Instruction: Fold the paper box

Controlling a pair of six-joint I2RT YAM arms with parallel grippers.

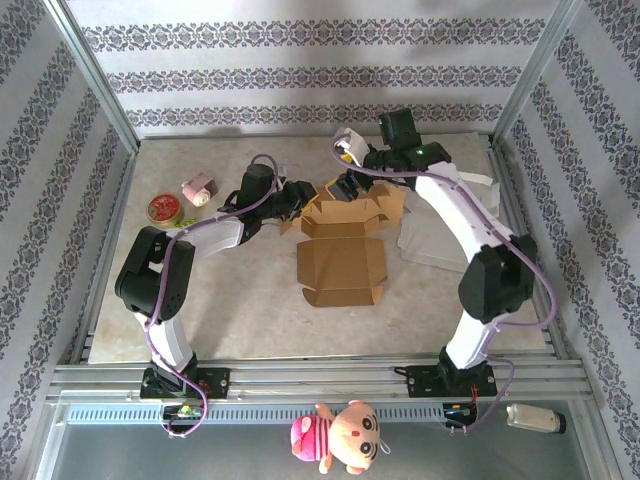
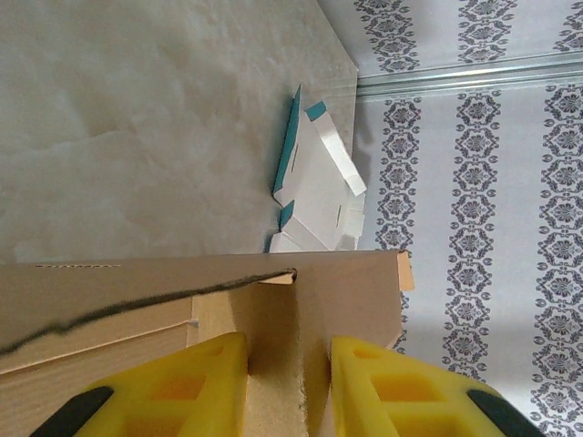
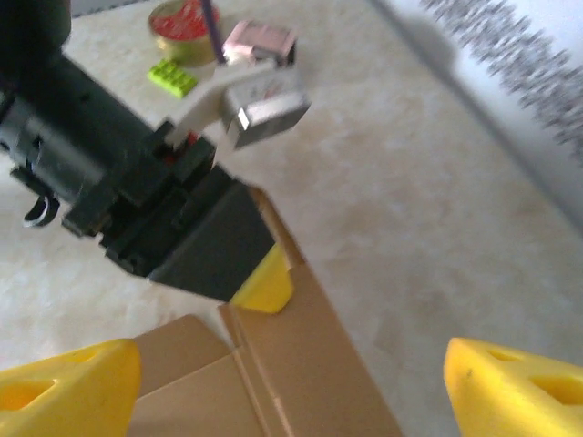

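The paper box (image 1: pixel 340 258) lay mid-frame in the top view, its long axis running top to bottom. The left gripper (image 1: pixel 300 200) pinched its upper-left flap, while the right gripper (image 1: pixel 352 186), jaws wide apart, hung just above its upper edge.

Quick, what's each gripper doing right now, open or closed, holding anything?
Left gripper: closed on a flap of the paper box.
Right gripper: open, holding nothing.

- The cardboard box (image 2: pixel 137 309) runs off the bottom edge.
- The red tin (image 3: pixel 182 23), upper left, is blurred and clipped.
- The right gripper (image 3: pixel 291 355) has its fingers cut off at the bottom corners.
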